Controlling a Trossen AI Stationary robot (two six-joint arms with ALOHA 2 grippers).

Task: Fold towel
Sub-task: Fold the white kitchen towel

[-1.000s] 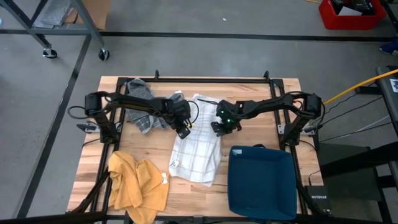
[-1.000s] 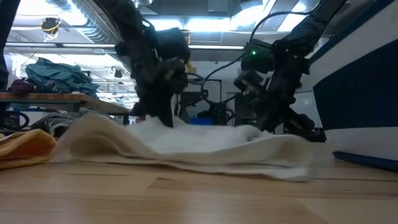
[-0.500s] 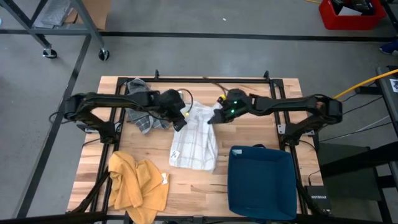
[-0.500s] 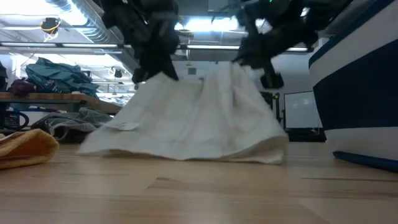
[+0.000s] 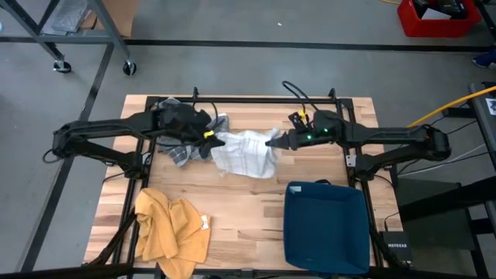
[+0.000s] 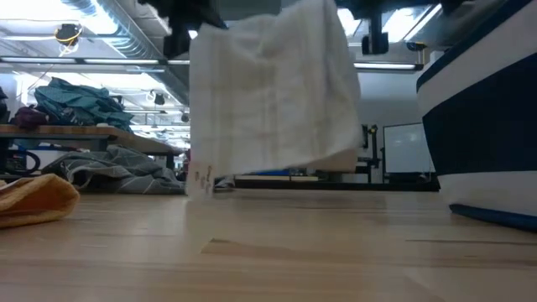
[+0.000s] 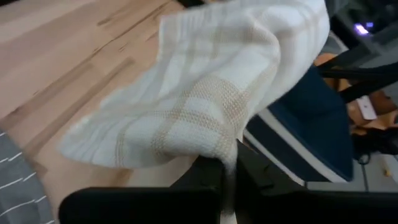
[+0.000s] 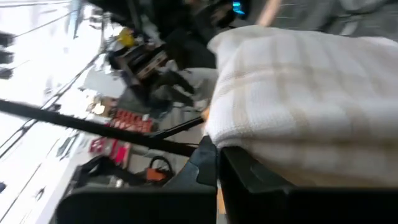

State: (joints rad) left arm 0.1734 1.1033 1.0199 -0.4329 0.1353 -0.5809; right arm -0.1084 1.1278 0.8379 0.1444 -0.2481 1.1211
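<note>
Seen from above, a wooden table (image 5: 232, 209) fills the centre of the frame. A white checked towel (image 5: 245, 152) hangs in the air over the upper middle of the table, stretched between two dark robot arms. The left gripper (image 5: 208, 140), reaching in from the left, is pinched closed on the towel's left corner. The right gripper (image 5: 273, 142), reaching in from the right, is pinched closed on its right corner. In the low view the towel's bottom edge hangs just clear of the tabletop. A grey striped cloth (image 5: 177, 149) lies at upper left, a yellow cloth (image 5: 169, 232) at lower left, and a dark blue bin (image 5: 324, 229) at lower right.
</note>
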